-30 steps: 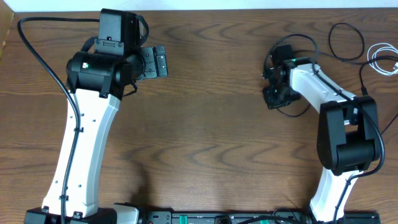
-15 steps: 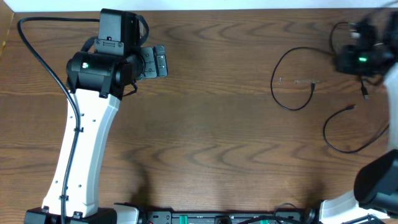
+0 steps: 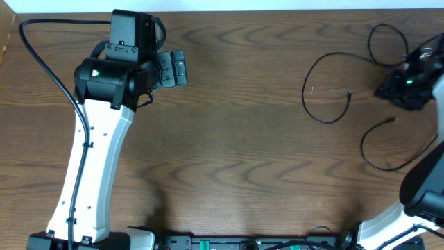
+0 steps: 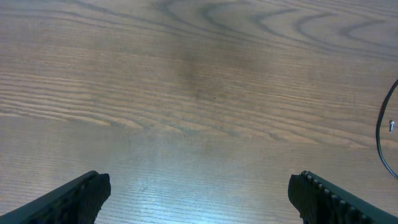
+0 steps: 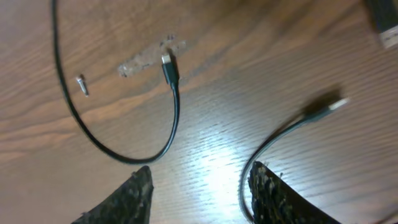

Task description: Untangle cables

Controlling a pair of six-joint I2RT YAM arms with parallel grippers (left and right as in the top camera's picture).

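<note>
Under the right end effector (image 5: 200,171): bare dark-brown wood-grain bench (image 3: 243,139); the two black fingers stand moderately apart with nothing between them.
Task's things: thin black cable bent in an open curve (image 5: 176,118), ahead of that end effector and off to one side; second thin black cable with a silver plug tip (image 5: 273,138), running close by one finger. The two lie apart and do not cross.
Third cable: thin black loop (image 3: 370,45) beyond the right end effector, partly hidden by the arm.
Left end effector (image 4: 200,180): spread wide, empty, well apart from every cable.
Step in hand: judged late. Two cords lie singly, and the right arm hovers between grasps.
Next move calls for: lowering onto the far loop, pinching one strand only, and drawing it clear of its neighbours.
Writing: none readable.
</note>
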